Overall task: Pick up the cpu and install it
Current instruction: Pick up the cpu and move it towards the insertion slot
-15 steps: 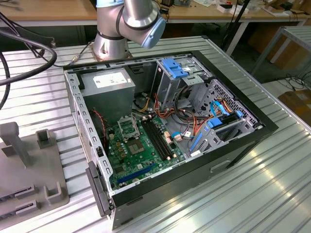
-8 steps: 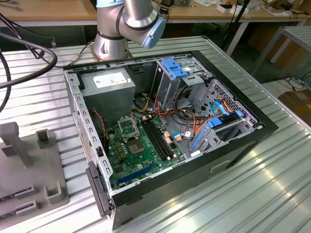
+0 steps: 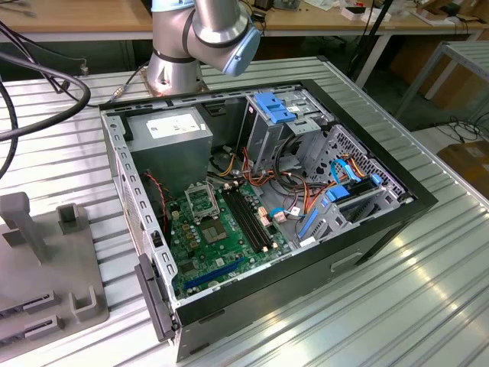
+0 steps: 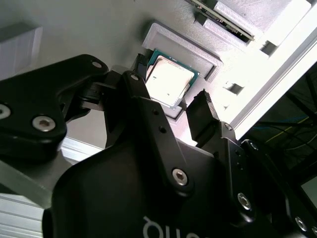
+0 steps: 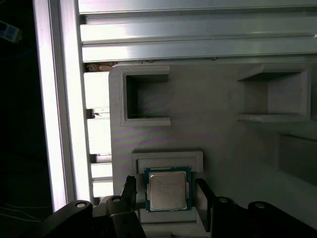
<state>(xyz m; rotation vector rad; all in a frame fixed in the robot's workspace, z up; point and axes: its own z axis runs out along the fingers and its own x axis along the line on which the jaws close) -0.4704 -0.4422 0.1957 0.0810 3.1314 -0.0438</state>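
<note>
The cpu [image 5: 168, 191] is a small square chip with a shiny metal top and a green rim. It lies flat in a shallow pocket of a grey printed holder [image 5: 218, 139]. In both wrist views my gripper [image 5: 167, 197] is open right over it, with one black finger [image 5: 130, 192] on each side and a small gap between each finger and the chip's edge. The second wrist view shows the cpu [image 4: 169, 82] between the same fingertips [image 4: 199, 109] of the gripper [image 4: 171, 87]. The motherboard's socket [image 3: 200, 201] sits open inside the computer case [image 3: 267, 191].
The grey holder [image 3: 46, 260] stands at the exterior view's left on the ribbed metal table [image 3: 397, 306], with upright posts and slots. The arm's base [image 3: 179, 46] stands behind the case. A grey power-supply box [image 3: 170, 141], black memory slots [image 3: 252, 218] and loose cables fill the case.
</note>
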